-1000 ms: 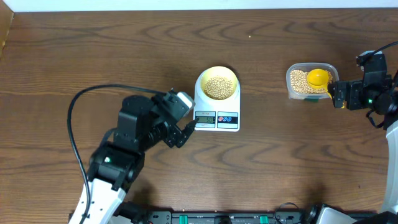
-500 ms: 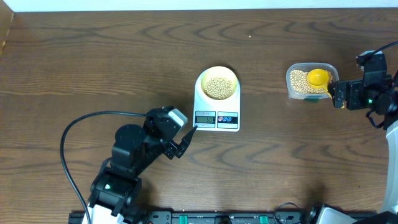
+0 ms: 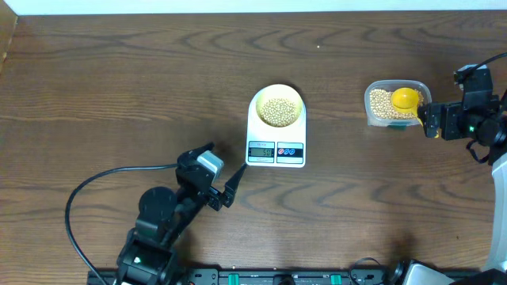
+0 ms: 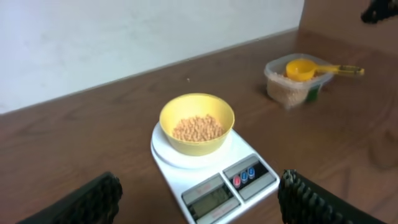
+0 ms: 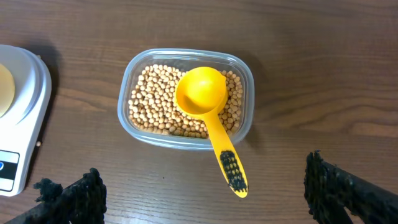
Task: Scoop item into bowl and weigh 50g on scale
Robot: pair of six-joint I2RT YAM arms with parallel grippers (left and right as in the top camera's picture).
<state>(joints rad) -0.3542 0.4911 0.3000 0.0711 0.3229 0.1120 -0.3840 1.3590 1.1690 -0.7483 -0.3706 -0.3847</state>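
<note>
A small round pale yellow bowl (image 4: pixel 196 147) sits centred on the round platform of the flat white digital kitchen scale (image 3: pixel 276 138). It holds a shallow layer of small tan beans (image 3: pixel 277 111). More beans (image 5: pixel 155 106) fill the clear rounded-rectangular plastic tub (image 5: pixel 250 99), well off to the scale's right. The bright yellow scoop (image 5: pixel 200 93) rests in that tub, cup on the beans and handle sticking out over the rim. The step in hand looks like checking the weight, and the display reads about 50. To do it well, both arms should keep off the scale and the bowl so the reading can settle. Any top-up would best be a small part-scoop tipped in gently, since a few beans could overshoot the target. The scoop should be taken by its ribbed handle end and kept level on the way across. The left gripper (image 3: pixel 227 158) has its fingers spread wide with nothing between them. It is held well above the table near its front, aimed at the scale's front left corner but apart from it, with the arm folded close to its base and its cable looping on the wood. The right gripper (image 5: pixel 204 177) is also spread wide and empty. It hangs just beside the tub at the table's right edge, looking down on the scoop handle.
</note>
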